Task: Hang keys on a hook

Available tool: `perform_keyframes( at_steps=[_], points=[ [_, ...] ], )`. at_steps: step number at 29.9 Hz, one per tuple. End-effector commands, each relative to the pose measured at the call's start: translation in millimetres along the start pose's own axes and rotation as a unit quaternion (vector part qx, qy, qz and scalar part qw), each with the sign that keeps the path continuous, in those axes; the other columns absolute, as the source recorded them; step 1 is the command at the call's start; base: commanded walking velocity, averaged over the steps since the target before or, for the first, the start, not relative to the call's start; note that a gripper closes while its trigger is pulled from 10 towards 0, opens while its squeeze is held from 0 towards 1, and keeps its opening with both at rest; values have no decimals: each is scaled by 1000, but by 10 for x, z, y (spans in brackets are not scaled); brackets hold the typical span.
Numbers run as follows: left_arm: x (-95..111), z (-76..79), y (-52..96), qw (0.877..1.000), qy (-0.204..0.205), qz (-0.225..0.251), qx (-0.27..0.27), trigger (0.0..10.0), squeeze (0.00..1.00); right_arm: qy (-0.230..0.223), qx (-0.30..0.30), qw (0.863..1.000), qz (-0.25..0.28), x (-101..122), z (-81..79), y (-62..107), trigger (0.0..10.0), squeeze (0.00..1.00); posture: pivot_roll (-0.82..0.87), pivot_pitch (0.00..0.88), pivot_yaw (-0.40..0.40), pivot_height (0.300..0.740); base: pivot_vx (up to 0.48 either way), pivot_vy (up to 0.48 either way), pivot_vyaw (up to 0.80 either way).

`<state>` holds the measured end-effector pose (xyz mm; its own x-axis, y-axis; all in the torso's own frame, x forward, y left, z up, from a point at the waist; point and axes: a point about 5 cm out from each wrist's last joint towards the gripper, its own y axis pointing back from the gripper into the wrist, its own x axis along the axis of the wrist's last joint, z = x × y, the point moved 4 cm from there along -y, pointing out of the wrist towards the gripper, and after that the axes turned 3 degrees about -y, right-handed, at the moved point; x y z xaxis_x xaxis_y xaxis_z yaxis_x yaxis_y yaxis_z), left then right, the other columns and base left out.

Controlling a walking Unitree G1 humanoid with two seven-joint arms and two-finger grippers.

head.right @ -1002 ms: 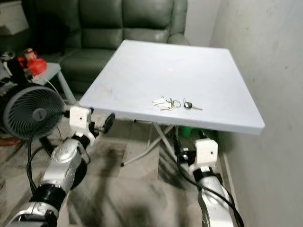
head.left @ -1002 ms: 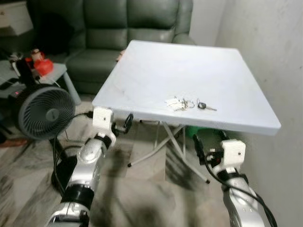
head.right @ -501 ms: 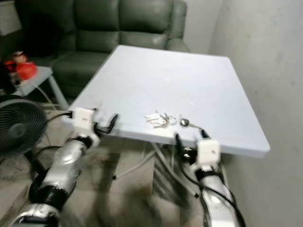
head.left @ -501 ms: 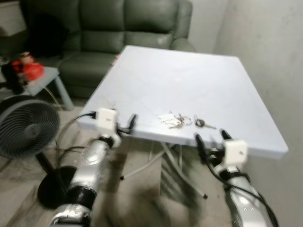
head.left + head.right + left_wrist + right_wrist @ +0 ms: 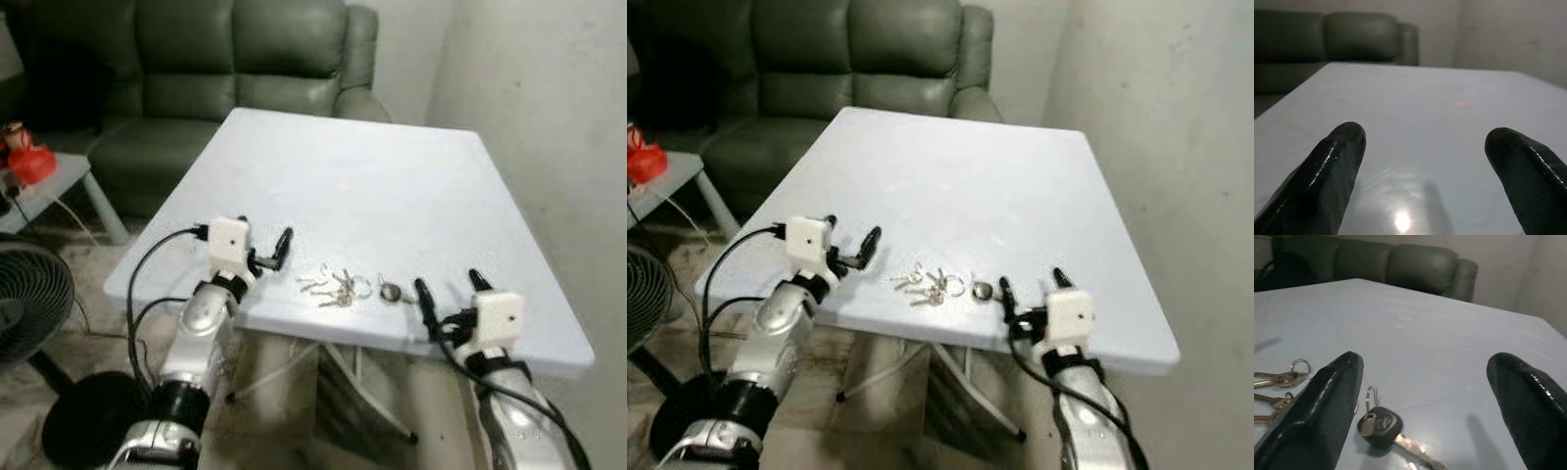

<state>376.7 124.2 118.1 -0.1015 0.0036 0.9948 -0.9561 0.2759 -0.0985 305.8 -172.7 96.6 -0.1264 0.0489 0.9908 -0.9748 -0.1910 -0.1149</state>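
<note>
1. While a green sofa (image 5: pixel 245 59) stands behind it, the white table (image 5: pixel 392 176) bears no readable writing.
2. Left gripper (image 5: pixel 265 250) and right gripper (image 5: pixel 451 292) hover at the near edge, fingers spread.
3. Keys (image 5: pixel 338 287) lie between them, black-headed key (image 5: pixel 1382 423) nearest the right gripper.

A dark green sofa (image 5: pixel 245 59) stands behind the white table (image 5: pixel 392 176) (fan (image 5: pixel 24 299) at left).
</note>
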Motion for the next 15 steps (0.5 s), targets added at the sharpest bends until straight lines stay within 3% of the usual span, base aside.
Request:
perform_keyframes(
  at_steps=[1, 9, 15],
  points=[
    [70, 32, 19, 1000, -4, 19, -4, 10000, 0, 24, 22, 999, -8, 17, 24, -11, 10000, 0, -10, 0, -17, 740, 0, 0, 0],
    [17, 72, 158, 999, -10, 23, -21, 10000, 0, 62, 87, 994, -21, 56, -86, -100, 10000, 0, 3, 15, -34, 740, 0, 0, 0],
    [-11, 202, 270, 999, -15, 23, -46, 10000, 0, 68, 115, 991, -23, 122, -229, -192, 10000, 0, 18, 44, -50, 740, 0, 0, 0]
  ],
)
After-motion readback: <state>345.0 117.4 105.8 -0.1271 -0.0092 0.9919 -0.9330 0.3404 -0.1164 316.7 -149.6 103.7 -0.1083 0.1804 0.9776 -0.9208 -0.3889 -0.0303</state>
